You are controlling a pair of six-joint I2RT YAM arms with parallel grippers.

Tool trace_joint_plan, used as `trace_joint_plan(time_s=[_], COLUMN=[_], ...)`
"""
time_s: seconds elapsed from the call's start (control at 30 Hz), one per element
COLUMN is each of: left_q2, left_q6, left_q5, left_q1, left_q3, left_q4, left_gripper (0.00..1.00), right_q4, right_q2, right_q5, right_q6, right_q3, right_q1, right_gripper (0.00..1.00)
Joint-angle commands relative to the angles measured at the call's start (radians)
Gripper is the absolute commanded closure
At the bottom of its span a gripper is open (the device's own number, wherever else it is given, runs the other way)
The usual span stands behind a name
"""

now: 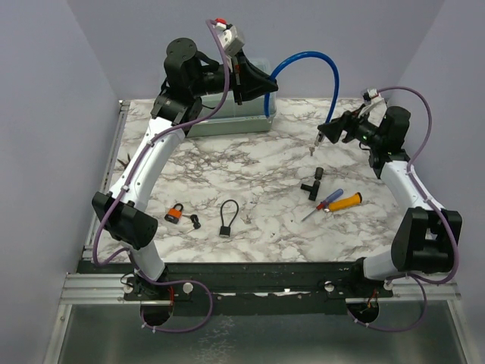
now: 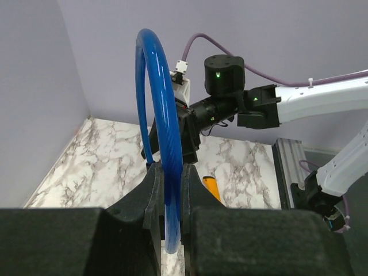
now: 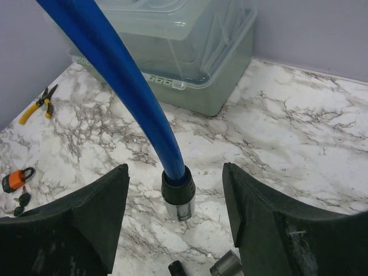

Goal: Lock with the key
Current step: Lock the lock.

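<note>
Left pincer (image 2: 171, 192): clenched on the blue plastic-coated cable (image 1: 307, 57), arching across the top view's upper middle.
Right pincer (image 3: 175, 172): released, jaws flanking the cable's metal tip (image 3: 177, 208), apart from it.
Tip axis: upright, pointing down.

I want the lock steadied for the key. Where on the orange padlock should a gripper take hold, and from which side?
Probably the orange body of the padlock, pinched across its side edges from straight above: it lies flat on the table, so its broad faces cannot be pinched. Mind the keys close beside it.
</note>
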Motion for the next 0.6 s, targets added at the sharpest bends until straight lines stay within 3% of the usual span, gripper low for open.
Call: trace_joint_plan(time_s=[0.0, 0.33, 0.57], left_q2=[-0.034, -0.034, -0.033], left_q6=[-0.053, -0.064, -0.075], left_q5=[0.037, 0.041, 0.051], left_q1=[-0.001, -0.001, -0.001], left_q3=[0.029, 0.023, 0.007], left_q4=[0.095, 0.105, 0.112], left_gripper=[1.0, 1.0, 1.0], right_q4=[0.067, 0.085, 0.1], right_q2=[0.026, 0.043, 0.04], right_q5=[-0.031, -0.039, -0.012], right_q6=[0.012, 0.028, 0.053], right_q3=[0.014, 0.036, 0.015], right_q1=[0.001, 0.0, 0.001], right_gripper=[0.3, 0.38, 0.56])
